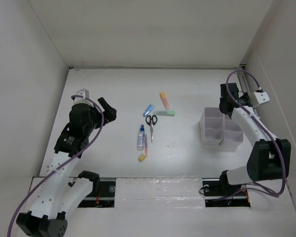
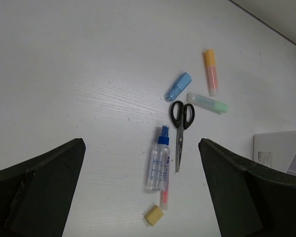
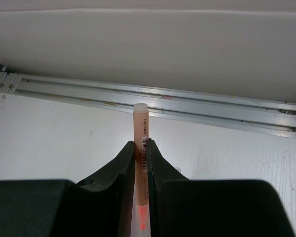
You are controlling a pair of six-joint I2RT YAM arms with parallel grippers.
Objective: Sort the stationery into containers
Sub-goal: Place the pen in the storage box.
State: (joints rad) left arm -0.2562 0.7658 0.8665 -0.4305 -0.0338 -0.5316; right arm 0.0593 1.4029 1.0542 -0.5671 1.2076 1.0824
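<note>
The stationery lies mid-table: black-handled scissors (image 1: 150, 122) (image 2: 180, 123), an orange marker (image 1: 165, 100) (image 2: 210, 71), a green marker (image 1: 166, 113) (image 2: 207, 103), a blue marker (image 1: 148, 109) (image 2: 178, 87), a blue-capped spray bottle (image 1: 141, 137) (image 2: 159, 159) lying partly over a thin red pen (image 2: 164, 195), and a yellow eraser (image 1: 142, 158) (image 2: 154, 215). My left gripper (image 1: 107, 109) (image 2: 140, 148) hangs open to the left of them, holding nothing. My right gripper (image 1: 226, 104) (image 3: 142, 145) is shut on an orange pen (image 3: 141, 133), just behind the containers (image 1: 221, 129) (image 2: 286, 150).
White walls enclose the table on the left, back and right. A metal rail (image 3: 153, 101) runs along the table's edge ahead of the right gripper. The arm bases stand at the near edge.
</note>
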